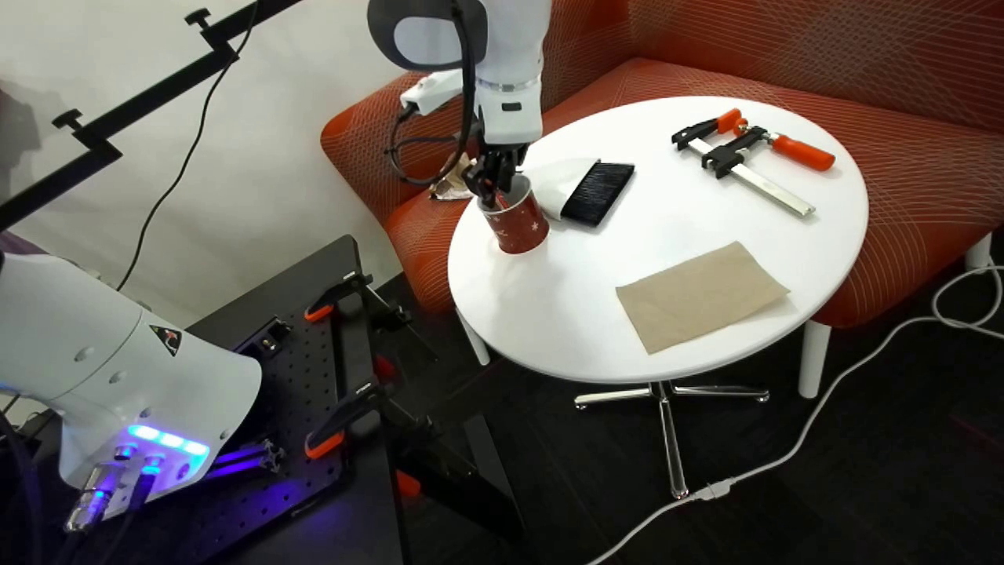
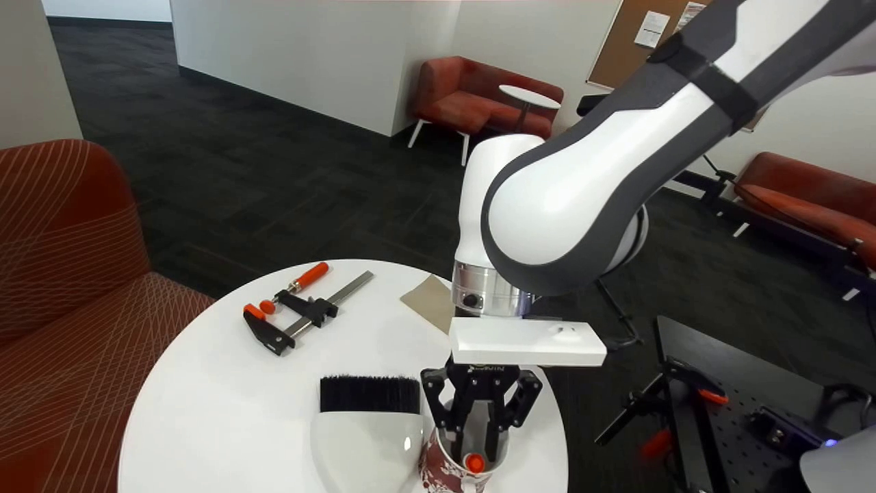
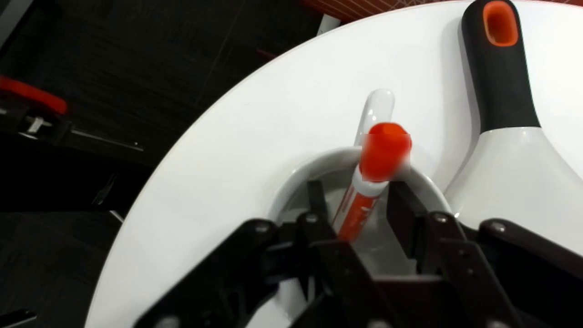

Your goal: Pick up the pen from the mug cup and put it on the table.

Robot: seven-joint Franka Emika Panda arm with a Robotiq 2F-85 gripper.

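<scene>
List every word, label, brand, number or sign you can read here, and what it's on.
No word or number is legible.
Pen: print on its body, too blurred to read.
Gripper: pale lettering, too small to read.
Robot's base: triangular sticker with a drawing too small to make out.
Papers on the pinboard: any print is too small.

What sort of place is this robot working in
Likely an office lounge or seating area. A round white table stands by a rust-orange sofa; in an exterior view another red sofa sits farther off, and papers hang on a pinboard.
</scene>
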